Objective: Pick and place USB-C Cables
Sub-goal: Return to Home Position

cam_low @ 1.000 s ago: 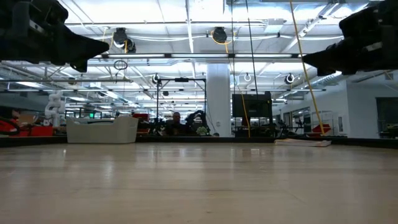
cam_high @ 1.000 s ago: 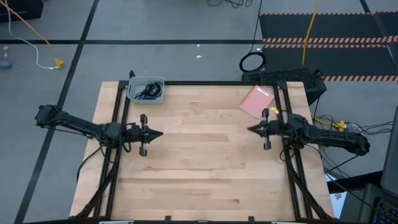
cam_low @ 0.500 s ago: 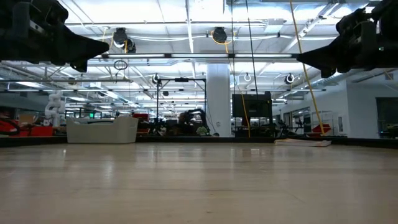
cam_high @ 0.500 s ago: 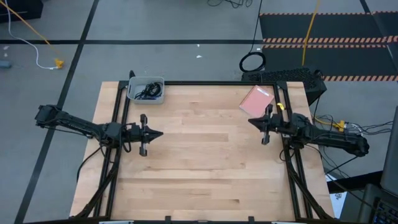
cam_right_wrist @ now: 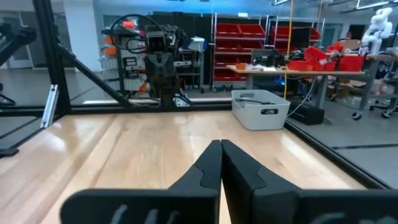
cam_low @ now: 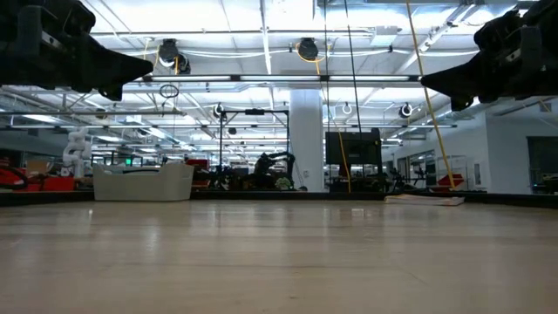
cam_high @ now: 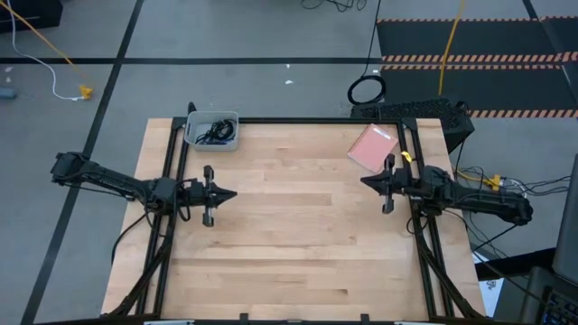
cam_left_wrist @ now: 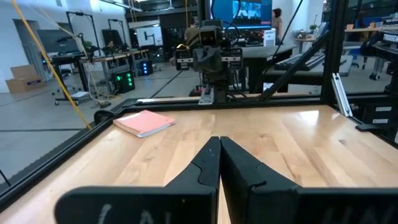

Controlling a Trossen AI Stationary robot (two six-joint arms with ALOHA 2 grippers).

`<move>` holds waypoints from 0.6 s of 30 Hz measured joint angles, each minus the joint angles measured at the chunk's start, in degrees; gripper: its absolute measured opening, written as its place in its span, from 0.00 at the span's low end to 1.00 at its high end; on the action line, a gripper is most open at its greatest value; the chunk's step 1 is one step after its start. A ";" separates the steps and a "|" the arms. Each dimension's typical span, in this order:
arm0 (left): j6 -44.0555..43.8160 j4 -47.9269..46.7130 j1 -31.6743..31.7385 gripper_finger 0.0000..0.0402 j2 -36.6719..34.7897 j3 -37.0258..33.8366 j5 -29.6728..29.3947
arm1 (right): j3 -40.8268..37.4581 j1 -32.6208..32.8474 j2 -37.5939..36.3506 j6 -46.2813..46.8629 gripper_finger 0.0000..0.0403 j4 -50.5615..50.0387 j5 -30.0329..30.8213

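Observation:
The USB-C cables (cam_high: 214, 134) lie as a dark tangle inside a white bin (cam_high: 195, 137) at the table's far left corner. I cannot tell them apart here. The bin also shows in the right wrist view (cam_right_wrist: 260, 109) and the low view (cam_low: 144, 181). My left gripper (cam_high: 233, 194) hovers shut and empty above the table's left half, pointing right; its shut fingers show in the left wrist view (cam_left_wrist: 219, 139). My right gripper (cam_high: 364, 181) hovers shut and empty above the right half, pointing left, its fingers together in its wrist view (cam_right_wrist: 221, 143). Both are well above the wood in the low view.
A pink notebook (cam_high: 372, 146) lies flat at the table's far right, just beyond my right gripper. A black frame runs along the table's edges (cam_high: 316, 120). Bare wood lies between the two grippers (cam_high: 298, 208).
My right gripper has swung a little toward the table's far edge and then come partway back, staying shut. My left arm has kept still.

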 joint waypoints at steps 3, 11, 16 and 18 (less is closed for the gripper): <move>-0.27 0.00 0.00 0.02 -0.01 0.00 -0.02 | 0.00 0.73 -0.25 0.57 0.00 -1.50 1.78; -1.23 0.02 0.00 0.02 0.01 0.02 -0.02 | 0.00 3.46 -0.25 0.74 0.00 -2.24 3.31; -1.16 0.00 0.00 0.02 0.01 0.02 -0.02 | 0.00 5.17 -0.24 0.76 0.00 -5.16 4.79; -1.06 -0.04 0.00 0.02 0.01 0.02 -0.02 | 0.00 5.85 -0.25 0.74 0.00 -5.28 5.26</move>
